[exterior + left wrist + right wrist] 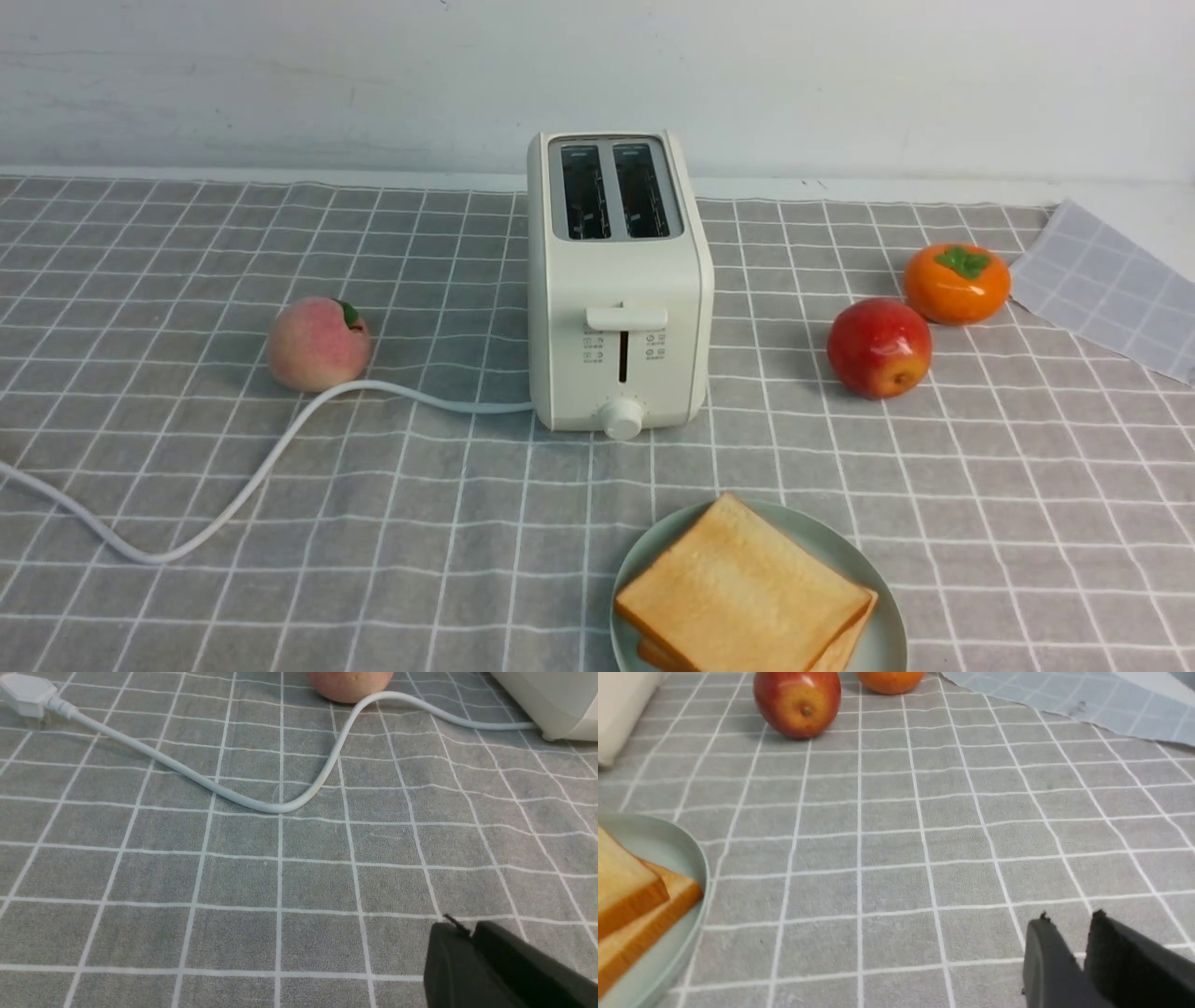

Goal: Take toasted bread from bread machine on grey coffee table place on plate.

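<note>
A plain white wall fills the top of the frame, lightly scuffed and evenly lit. At the right edge, a folded-back cloth corner shows its paler underside.

From my front camera, the plate and its two stacked slices of toasted bread run off the bottom edge, and the lower slice is mostly hidden (only a crust edge shows). The power cord exits left. Neither arm appears there. The toaster's panel markings are too small to read.
</note>
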You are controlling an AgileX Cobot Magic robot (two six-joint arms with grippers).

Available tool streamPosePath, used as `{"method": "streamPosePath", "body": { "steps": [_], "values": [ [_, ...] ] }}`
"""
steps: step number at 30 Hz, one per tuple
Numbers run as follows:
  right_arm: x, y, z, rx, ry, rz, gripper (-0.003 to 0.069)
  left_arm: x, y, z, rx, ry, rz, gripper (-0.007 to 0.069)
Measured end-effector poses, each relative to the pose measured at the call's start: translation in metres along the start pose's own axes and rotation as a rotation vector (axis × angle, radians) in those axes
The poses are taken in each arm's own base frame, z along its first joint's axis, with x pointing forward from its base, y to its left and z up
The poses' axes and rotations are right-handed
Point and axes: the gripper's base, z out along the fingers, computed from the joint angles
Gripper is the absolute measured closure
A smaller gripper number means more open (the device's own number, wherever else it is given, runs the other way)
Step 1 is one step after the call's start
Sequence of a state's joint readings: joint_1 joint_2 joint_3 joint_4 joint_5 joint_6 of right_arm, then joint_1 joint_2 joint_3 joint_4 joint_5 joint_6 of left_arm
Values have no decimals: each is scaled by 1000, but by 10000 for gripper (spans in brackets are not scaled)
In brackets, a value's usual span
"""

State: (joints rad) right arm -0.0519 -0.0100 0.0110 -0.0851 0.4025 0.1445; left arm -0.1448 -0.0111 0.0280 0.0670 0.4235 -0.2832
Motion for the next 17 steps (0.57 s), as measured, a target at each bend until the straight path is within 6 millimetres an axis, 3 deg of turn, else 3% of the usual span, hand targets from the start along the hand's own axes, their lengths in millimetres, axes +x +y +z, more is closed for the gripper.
{"method": "streamPosePath", "body": {
  "steps": [6,17],
  "values": [
    [0,0,0,4,-2,163,510,0,0,0,0,0,0,568],
    [0,0,0,5,-2,180,507,0,0,0,0,0,1,564]
  ]
}}
